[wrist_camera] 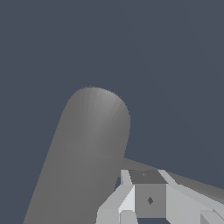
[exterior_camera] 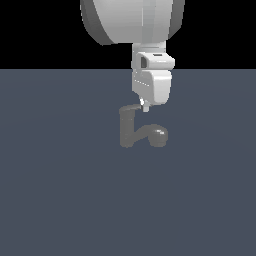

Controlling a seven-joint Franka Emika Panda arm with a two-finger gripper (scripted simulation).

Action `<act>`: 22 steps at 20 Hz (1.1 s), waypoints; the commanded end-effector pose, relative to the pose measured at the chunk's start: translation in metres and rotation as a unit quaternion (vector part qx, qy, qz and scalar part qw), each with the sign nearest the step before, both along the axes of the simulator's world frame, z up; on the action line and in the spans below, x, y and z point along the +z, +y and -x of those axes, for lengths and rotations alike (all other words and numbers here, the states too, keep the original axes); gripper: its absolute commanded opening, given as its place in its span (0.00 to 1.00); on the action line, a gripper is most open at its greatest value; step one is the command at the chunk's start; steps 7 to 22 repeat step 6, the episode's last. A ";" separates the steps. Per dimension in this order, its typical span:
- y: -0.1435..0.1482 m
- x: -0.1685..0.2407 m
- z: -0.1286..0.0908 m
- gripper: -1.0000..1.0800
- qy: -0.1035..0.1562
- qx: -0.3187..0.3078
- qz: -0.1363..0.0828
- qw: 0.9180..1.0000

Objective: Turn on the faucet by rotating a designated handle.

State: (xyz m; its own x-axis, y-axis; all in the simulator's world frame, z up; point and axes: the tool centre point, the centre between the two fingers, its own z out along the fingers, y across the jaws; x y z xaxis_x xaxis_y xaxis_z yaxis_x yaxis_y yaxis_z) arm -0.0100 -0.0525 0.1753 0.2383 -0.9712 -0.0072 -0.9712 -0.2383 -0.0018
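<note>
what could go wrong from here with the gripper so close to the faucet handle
The white gripper sits right at the end of the thin grey lever handle; with so little overlap its fingertips may slip off as it pushes.

It could also drift down onto the dull-grey faucet's thick curved spout with the rounded bulb and shove that instead.

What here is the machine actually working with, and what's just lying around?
Part of the job:
- faucet, grey post with curved spout
- handle, thin lever at the post's top
- gripper, down at the handle's end; whether its jaws are open or shut can't be told

Just there:
- floor, plain dark surface; no loose objects seen
</note>
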 end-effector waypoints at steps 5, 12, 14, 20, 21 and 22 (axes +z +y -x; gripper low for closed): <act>-0.035 -0.002 -0.012 0.00 0.000 -0.019 0.003 1.000; -0.035 -0.002 -0.012 0.00 0.000 -0.019 0.003 1.000; -0.035 -0.002 -0.012 0.00 0.000 -0.019 0.003 1.000; -0.035 -0.002 -0.012 0.00 0.000 -0.019 0.003 1.000; -0.035 -0.002 -0.012 0.00 0.000 -0.019 0.003 1.000; -0.035 -0.002 -0.012 0.00 0.000 -0.019 0.003 1.000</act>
